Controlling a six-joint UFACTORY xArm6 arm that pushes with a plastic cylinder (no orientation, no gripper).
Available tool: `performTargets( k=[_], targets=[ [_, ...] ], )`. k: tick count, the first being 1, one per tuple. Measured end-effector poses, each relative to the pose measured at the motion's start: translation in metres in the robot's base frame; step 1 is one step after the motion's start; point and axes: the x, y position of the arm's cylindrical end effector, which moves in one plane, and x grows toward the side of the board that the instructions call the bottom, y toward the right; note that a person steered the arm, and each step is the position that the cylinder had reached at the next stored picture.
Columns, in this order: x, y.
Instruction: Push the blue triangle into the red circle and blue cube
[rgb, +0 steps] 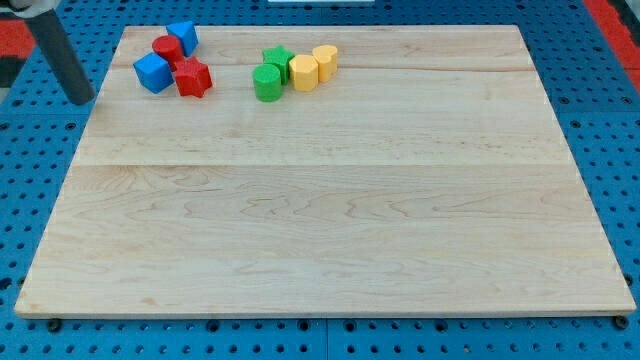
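Note:
The blue triangle (184, 36) lies at the view's top left, touching the red circle (166, 48) just below and left of it. The blue cube (153, 72) sits lower left, against the red circle. A red star (192, 77) sits to the right of the blue cube. These four form one tight cluster. My tip (82, 101) is off the board's left edge, left of and a little below the blue cube, well apart from every block.
A green star (277, 60), a green cylinder (267, 84), a yellow hexagon-like block (304, 73) and a yellow heart-like block (325, 58) cluster at the top centre. The wooden board (330, 210) rests on a blue pegboard.

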Motion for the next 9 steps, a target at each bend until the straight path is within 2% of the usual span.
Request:
performTargets(
  k=[2, 4, 5, 6, 7, 9],
  targets=[
    [-0.020, 0.014],
    [-0.023, 0.085],
    [-0.030, 0.102],
    [-0.015, 0.077],
    [-0.012, 0.098],
    [0.026, 0.087]
  ],
)
